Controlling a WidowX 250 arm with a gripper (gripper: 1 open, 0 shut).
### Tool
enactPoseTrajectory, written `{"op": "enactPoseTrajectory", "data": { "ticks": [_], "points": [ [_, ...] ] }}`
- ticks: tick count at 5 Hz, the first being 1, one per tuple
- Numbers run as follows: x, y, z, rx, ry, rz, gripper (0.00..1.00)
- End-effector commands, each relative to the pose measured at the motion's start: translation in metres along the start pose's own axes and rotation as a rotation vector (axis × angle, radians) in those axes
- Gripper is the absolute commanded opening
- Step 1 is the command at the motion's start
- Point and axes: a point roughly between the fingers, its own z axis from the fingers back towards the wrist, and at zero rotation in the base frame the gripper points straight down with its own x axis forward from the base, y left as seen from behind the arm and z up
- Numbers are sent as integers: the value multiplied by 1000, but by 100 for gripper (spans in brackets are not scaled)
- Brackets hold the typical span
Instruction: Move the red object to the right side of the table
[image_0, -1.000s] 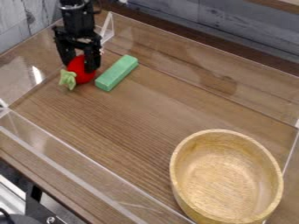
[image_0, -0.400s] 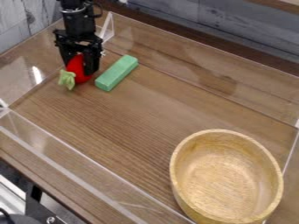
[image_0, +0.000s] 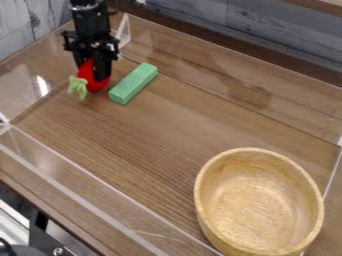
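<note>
At table's (image_0: 174, 130) far-left corner, black gripper (image_0: 92, 66) pointing down, clamped on red object (image_0: 91, 72), green block (image_0: 132, 83) just beside, wooden bowl (image_0: 261, 203) well apart, near-right.

- I see the table (image_0: 201, 120), brown wood-grain, walled in low clear acrylic.
- On it: green block (image_0: 132, 83), wooden bowl (image_0: 261, 208), and the red object (image_0: 90, 72), possibly lifted slightly.

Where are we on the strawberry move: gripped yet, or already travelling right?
Done: the gripper has reached the red object at the table's far left and looks shut on it. In hand: securing that grip beside the green block. Left: the whole carry to the right side, near the bowl.
</note>
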Motion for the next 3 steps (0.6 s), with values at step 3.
{"op": "enactPoseTrajectory", "data": {
  "ticks": [3],
  "points": [
    [2,-50,95,-2,-186,-39,0]
  ]
}}
